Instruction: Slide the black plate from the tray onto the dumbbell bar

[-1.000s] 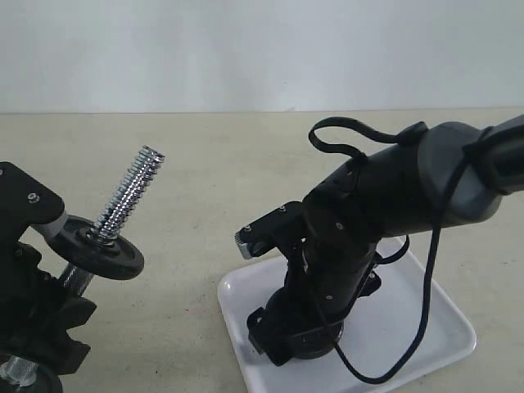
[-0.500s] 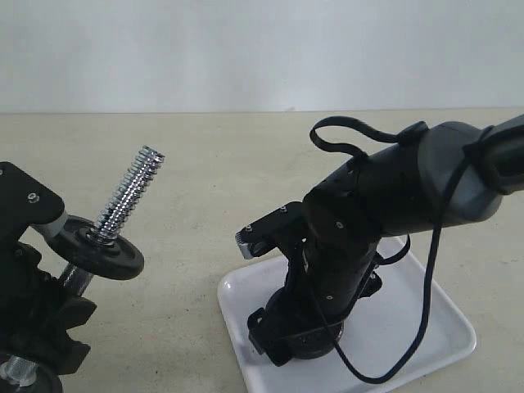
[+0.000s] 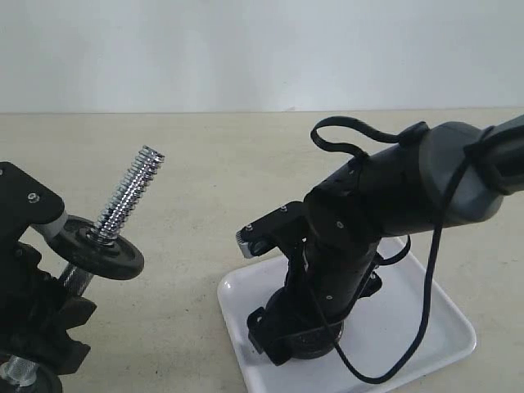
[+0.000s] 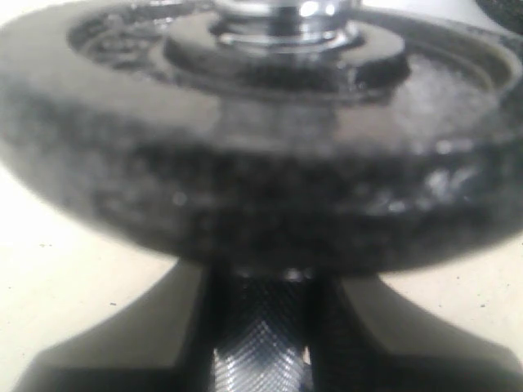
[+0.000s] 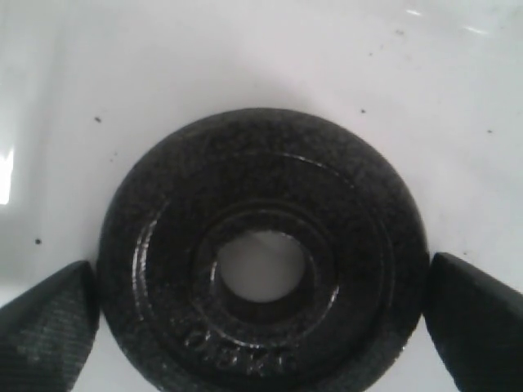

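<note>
The black plate (image 5: 163, 204) lies flat on the white tray (image 3: 417, 327), centre hole showing the tray through it. My right gripper (image 5: 263, 314) is open and straddles the plate, one fingertip (image 5: 49, 314) close beside each side of its rim. In the exterior view the right gripper (image 3: 299, 340) reaches down into the tray and hides most of that plate. My left gripper (image 4: 261, 327) is shut on the knurled middle of the dumbbell bar (image 3: 131, 192), which tilts up to the right. Another black plate (image 3: 105, 246) sits on the bar just above the left fingers.
The tray (image 5: 245, 57) stands on a beige tabletop (image 3: 205, 180) at the front right. A black cable (image 3: 426, 311) loops from the right arm down over the tray. A white wall closes the back.
</note>
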`<state>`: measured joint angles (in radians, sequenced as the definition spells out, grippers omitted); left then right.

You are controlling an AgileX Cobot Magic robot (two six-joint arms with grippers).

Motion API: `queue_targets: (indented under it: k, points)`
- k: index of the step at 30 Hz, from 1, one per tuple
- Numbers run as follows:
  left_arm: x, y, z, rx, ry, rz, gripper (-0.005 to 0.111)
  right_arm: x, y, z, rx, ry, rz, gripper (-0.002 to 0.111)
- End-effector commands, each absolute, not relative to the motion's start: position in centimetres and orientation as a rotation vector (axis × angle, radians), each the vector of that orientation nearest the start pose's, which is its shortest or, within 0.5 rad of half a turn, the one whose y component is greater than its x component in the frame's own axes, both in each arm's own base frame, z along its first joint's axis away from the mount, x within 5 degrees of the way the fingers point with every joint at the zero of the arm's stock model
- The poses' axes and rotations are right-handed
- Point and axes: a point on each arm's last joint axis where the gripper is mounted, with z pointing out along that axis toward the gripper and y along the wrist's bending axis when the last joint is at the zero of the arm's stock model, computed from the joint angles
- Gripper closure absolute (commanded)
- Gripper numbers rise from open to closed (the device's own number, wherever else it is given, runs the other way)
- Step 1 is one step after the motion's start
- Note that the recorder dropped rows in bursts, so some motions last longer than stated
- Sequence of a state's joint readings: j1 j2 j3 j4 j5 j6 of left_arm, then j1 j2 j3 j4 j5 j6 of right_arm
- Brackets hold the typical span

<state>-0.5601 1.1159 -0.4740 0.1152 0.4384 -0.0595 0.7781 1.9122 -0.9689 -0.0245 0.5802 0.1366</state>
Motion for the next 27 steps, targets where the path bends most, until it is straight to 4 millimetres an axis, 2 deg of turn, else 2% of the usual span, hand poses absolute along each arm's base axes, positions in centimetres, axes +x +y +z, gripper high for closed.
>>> queue_targets:
  k: [1, 14, 27]
  points:
    - [17.81, -11.24, 24.19, 0.636, 2.084, -0.295, 0.102, 21.41, 21.17, 7.34, -0.956, 3.045, -0.027, 0.003]
    - [17.81, -11.24, 24.19, 0.636, 2.084, -0.295, 0.102, 21.68, 21.63, 7.33, -0.878, 3.025, 0.035, 0.003]
    - [17.81, -11.24, 24.19, 0.636, 2.084, -0.295, 0.102, 21.83, 21.80, 7.34, -0.871, 3.005, 0.054, 0.006]
